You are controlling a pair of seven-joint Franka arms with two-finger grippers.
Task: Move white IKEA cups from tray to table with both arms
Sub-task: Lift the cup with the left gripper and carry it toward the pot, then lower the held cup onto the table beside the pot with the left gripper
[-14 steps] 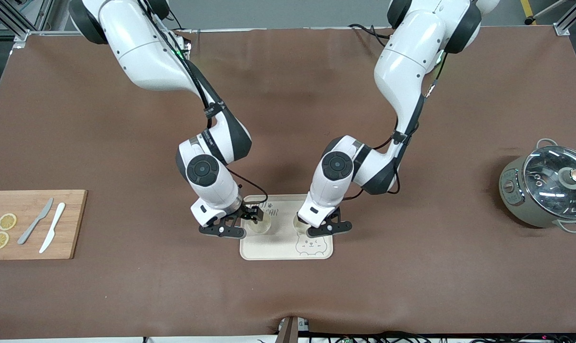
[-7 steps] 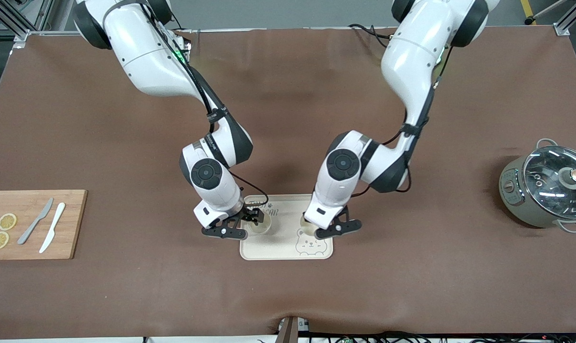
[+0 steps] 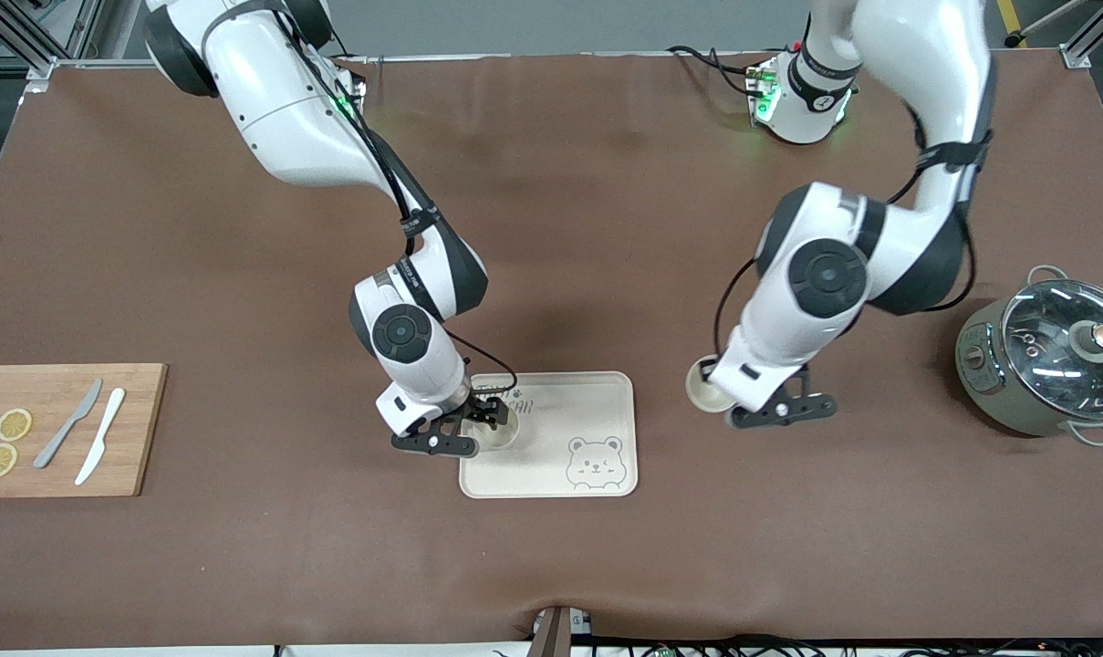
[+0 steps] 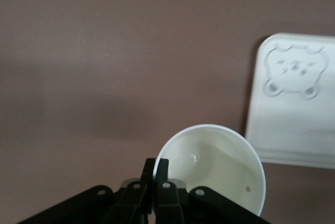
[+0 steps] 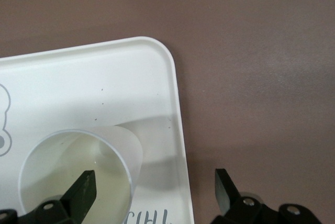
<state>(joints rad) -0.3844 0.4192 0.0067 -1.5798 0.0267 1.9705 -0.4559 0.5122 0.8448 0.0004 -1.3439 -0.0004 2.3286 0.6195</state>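
One white cup (image 3: 497, 432) stands on the cream bear-print tray (image 3: 551, 411), at the tray's end toward the right arm. My right gripper (image 3: 467, 429) is open around its wall. In the right wrist view one finger (image 5: 84, 190) is over the inside of this cup (image 5: 68, 166) and the other (image 5: 225, 187) is outside, past the tray's edge (image 5: 175, 103). My left gripper (image 3: 729, 401) is shut on the rim of the second white cup (image 3: 706, 388) and holds it over the bare table, off the tray toward the left arm's end. In the left wrist view the fingers (image 4: 163, 174) pinch this cup's rim (image 4: 214, 166), with the tray (image 4: 298, 124) beside it.
A wooden cutting board (image 3: 58, 456) with two lemon slices and two knives lies at the right arm's end of the table. A grey pot with a glass lid (image 3: 1048, 360) stands at the left arm's end, close to the left arm's elbow.
My left gripper has lifted its cup off the tray and carried it toward the left arm's end. My right gripper has stayed by the other cup on the tray.
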